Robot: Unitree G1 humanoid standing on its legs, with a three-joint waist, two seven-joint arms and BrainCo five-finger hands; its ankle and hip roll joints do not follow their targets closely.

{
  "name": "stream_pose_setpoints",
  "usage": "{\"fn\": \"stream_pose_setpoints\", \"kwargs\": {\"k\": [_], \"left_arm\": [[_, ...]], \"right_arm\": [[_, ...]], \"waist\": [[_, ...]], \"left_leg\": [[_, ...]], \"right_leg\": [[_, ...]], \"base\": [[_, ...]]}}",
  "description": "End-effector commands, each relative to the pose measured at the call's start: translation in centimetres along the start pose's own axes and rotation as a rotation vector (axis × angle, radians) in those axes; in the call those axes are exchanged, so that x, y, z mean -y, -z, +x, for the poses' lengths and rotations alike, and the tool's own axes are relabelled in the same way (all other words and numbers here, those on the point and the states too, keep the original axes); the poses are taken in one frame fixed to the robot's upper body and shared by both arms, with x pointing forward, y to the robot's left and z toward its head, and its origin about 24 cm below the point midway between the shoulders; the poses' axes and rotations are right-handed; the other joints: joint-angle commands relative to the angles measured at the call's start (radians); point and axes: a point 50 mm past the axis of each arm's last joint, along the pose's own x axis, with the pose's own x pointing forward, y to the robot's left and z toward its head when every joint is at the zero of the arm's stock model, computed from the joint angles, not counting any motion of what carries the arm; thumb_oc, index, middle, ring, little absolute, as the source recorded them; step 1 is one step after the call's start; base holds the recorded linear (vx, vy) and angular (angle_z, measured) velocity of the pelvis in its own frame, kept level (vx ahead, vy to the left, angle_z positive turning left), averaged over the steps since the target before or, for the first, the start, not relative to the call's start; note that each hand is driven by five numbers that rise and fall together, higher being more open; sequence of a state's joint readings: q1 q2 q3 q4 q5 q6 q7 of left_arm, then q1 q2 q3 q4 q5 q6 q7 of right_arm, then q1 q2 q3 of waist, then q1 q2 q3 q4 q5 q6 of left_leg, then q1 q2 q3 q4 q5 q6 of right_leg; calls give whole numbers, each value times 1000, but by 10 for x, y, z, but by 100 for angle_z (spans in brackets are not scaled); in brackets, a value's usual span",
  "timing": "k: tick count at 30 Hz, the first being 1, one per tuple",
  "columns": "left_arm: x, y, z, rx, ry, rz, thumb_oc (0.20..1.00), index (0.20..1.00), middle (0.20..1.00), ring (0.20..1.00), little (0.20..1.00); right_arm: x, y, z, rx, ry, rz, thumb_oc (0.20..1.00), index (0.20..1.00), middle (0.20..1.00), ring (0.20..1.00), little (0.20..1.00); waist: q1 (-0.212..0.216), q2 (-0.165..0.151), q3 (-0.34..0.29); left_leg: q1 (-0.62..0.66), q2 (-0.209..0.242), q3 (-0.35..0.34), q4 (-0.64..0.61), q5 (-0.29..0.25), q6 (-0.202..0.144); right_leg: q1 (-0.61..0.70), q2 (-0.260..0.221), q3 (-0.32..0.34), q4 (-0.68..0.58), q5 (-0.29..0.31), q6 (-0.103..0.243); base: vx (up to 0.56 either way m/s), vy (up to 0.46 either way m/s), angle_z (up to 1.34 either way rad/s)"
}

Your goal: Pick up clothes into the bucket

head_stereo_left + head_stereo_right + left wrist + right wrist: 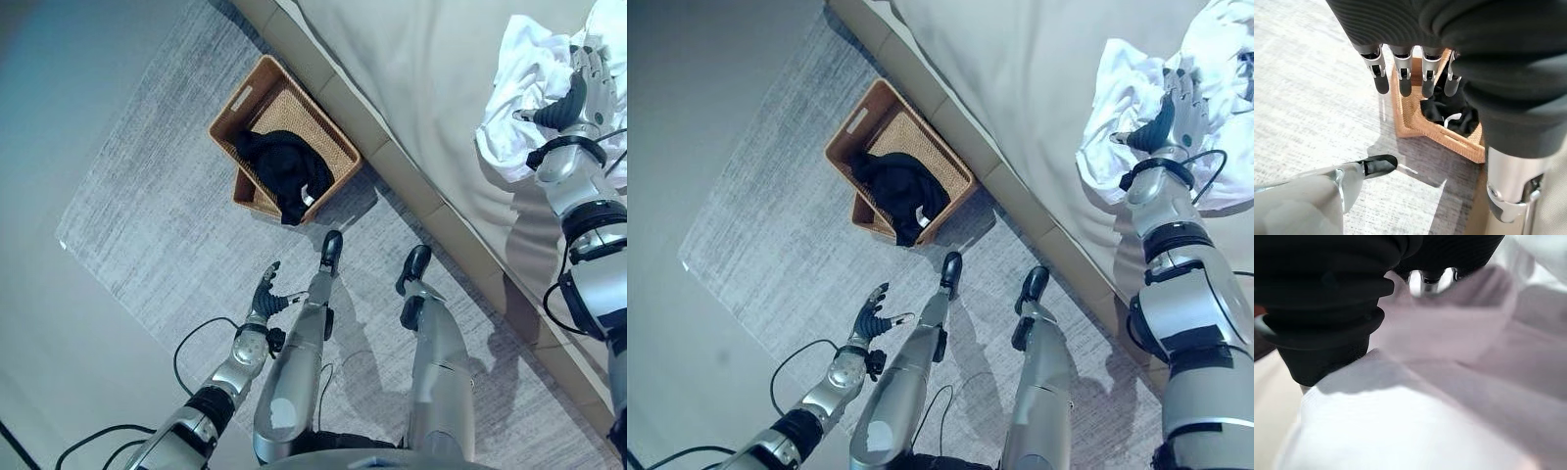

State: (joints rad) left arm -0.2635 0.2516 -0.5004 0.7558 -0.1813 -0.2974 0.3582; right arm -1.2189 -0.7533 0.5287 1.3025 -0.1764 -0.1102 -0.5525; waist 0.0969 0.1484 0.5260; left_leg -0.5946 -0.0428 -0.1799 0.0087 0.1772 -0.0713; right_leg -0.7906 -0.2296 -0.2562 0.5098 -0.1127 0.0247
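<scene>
The left arm hangs low, its forearm slanting down over the rug, and the left hand point(266, 292) hovers above the floor with fingers point(1405, 73) straight and spread, thumb held apart, holding nothing. The right arm reaches up and out over the bed, and the right hand point(1169, 113) rests against white cloth, its fingers extended over the folds and mostly visible.

Crumpled white clothes point(524, 93) on bed; black garment point(284, 171) in tilted wicker basket point(257, 93) on rug
</scene>
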Motion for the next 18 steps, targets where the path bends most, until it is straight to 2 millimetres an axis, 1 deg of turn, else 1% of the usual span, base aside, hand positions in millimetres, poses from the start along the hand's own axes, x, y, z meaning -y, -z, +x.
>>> {"fn": "stream_pose_setpoints", "kwargs": {"k": [1, 2, 3, 4, 5, 6, 7, 8, 9, 11, 15, 16, 17, 18], "left_arm": [[7, -16, 7, 59, -5, -41, 1000, 1000, 1000, 1000, 1000], [11, -19, 8, 59, 13, -46, 1000, 1000, 1000, 1000, 1000], [11, -19, 8, 59, 13, -47, 1000, 1000, 1000, 1000, 1000], [16, -22, 9, 64, 38, -53, 1000, 1000, 1000, 1000, 1000], [18, -24, 10, 71, 52, -53, 1000, 1000, 1000, 1000, 1000], [20, -25, 10, 76, 67, -50, 1000, 1000, 1000, 1000, 1000], [22, -26, 9, 76, 83, -55, 1000, 1000, 1000, 1000, 1000], [24, -28, 10, 81, 97, -54, 1000, 1000, 1000, 1000, 1000], [26, -29, 10, 85, 107, -52, 1000, 1000, 1000, 1000, 1000], [28, -34, 12, 95, 122, -53, 1000, 1000, 1000, 1000, 1000], [29, -38, 16, 104, 120, -50, 1000, 1000, 1000, 1000, 1000], [28, -41, 18, 111, 110, -50, 1000, 1000, 1000, 1000, 1000], [25, -45, 21, 122, 98, -49, 1000, 1000, 1000, 1000, 1000], [26, -41, 19, 111, 102, -51, 1000, 1000, 1000, 1000, 1000]], "right_arm": [[19, 18, 8, -40, -24, -141, 1000, 1000, 1000, 1000, 1000], [16, 20, 7, -49, -54, -152, 1000, 1000, 1000, 1000, 1000], [17, 20, 7, -48, -54, -152, 1000, 1000, 1000, 1000, 1000], [11, 23, 5, -51, -126, -209, 1000, 1000, 1000, 1000, 1000], [8, 23, 4, -40, -177, -251, 1000, 1000, 1000, 1000, 1000], [5, 23, 4, -42, -207, -267, 896, 896, 896, 896, 896], [4, 22, 3, -42, -225, -276, 633, 633, 633, 633, 633], [2, 22, 3, -45, -241, -284, 391, 391, 391, 391, 391], [1, 20, 3, -41, -248, -279, 213, 213, 213, 213, 213], [-2, 14, 3, -19, -264, -274, 200, 200, 200, 200, 200], [3, 6, 8, -1, -235, -254, 200, 200, 200, 200, 200], [10, 0, 13, 18, -210, -247, 200, 200, 200, 200, 200], [19, -5, 18, 26, -178, -231, 200, 200, 200, 200, 200], [16, -3, 16, 24, -188, -236, 200, 200, 200, 200, 200]], "waist": [[-18, 36, -6], [-20, 35, -6], [-20, 35, -6], [-18, 34, -6], [-18, 32, -6], [-18, 31, -6], [-19, 29, -6], [-21, 27, -6], [-21, 26, -6], [-24, 20, -6], [-28, 10, -6], [-31, 2, -6], [-30, 0, -6], [-34, -4, -6]], "left_leg": [[17, 5, -11, 21, -39, 11], [-3, 6, -9, 26, -40, 13], [-4, 6, -8, 27, -41, 13], [-21, 5, -7, 31, -41, 16], [-30, 4, -7, 34, -41, 17], [-35, 4, -9, 35, -41, 17], [-42, 3, -8, 38, -41, 17], [-47, 3, -8, 40, -42, 17], [-50, 3, -8, 40, -41, 17], [-54, 4, -10, 39, -40, 17], [-54, 6, -7, 39, -43, 17], [-56, 6, -5, 43, -45, 17], [-85, 7, -5, 50, -21, 18], [-55, 5, -4, 46, -46, 16]], "right_leg": [[78, 6, 11, -61, -12, 73], [56, 5, 19, -55, -11, 72], [55, 5, 20, -54, -11, 72], [38, 5, 23, -52, -9, 72], [30, 6, 22, -52, -8, 73], [25, 8, 23, -53, -7, 72], [19, 10, 26, -54, -6, 72], [16, 11, 29, -57, -4, 73], [14, 12, 30, -59, -2, 73], [12, 15, 32, -67, 2, 74], [12, 20, 37, -80, 9, 74], [13, 24, 41, -88, 15, 75], [-3, 28, 30, -105, 52, 66], [19, 27, 42, -94, 16, 74]], "base": [[52, 14, 8], [34, 4, -2], [62, -9, -4], [49, -26, -3], [60, -35, -2], [43, -30, -3], [32, -24, -3], [31, -22, -2], [30, -20, -1], [0, 0, 0], [0, 0, 0], [-78, 24, -3], [-3, -7, -3], [-81, 17, -8]]}}
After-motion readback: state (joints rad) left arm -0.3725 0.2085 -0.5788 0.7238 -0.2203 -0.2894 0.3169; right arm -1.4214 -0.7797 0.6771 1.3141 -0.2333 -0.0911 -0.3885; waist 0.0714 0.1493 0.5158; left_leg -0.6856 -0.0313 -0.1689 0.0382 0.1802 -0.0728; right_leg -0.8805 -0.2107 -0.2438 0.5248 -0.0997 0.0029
